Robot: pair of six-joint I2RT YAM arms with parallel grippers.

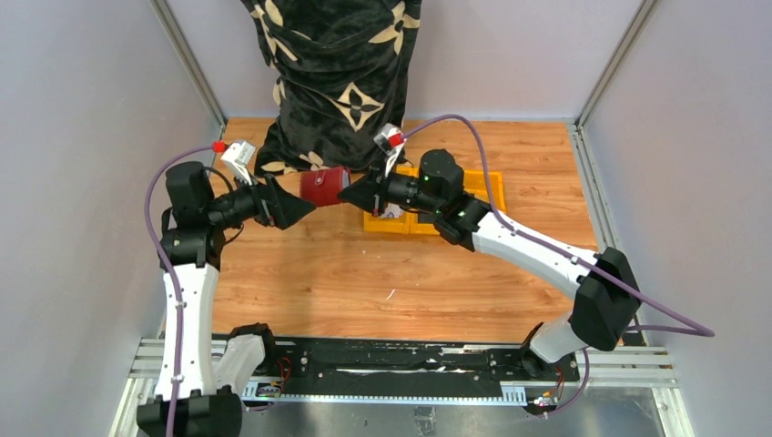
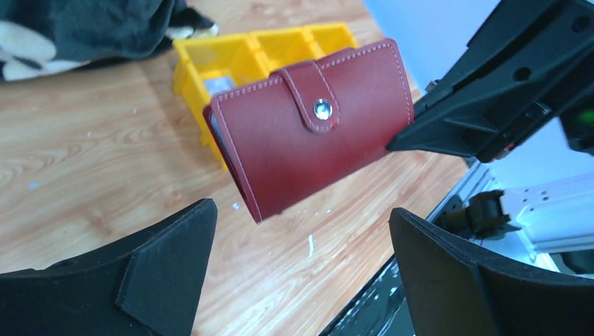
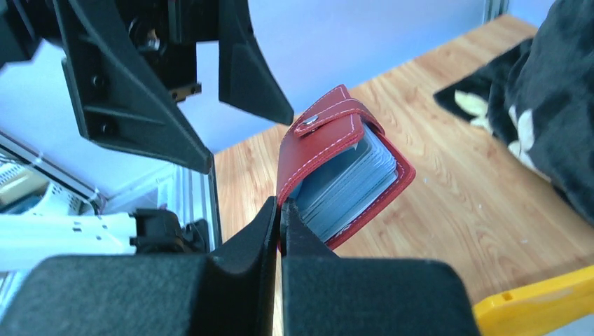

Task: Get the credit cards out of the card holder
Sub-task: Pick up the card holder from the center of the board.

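The dark red card holder (image 1: pixel 324 186) hangs in the air above the table, snapped closed by its strap tab (image 2: pixel 313 99). My right gripper (image 1: pixel 357 195) is shut on the edge of one cover flap (image 3: pixel 294 183). Grey-blue inner sleeves (image 3: pixel 347 183) show between the covers; no bare credit card shows. My left gripper (image 1: pixel 299 202) is open and empty, just left of the card holder (image 2: pixel 315 133), with its jaws wide apart and not touching it.
A yellow three-compartment bin (image 1: pixel 475 187) sits on the wooden table behind and under the right gripper; it also shows in the left wrist view (image 2: pixel 210 59). A black patterned cloth (image 1: pixel 337 73) hangs at the back. Grey walls stand on both sides.
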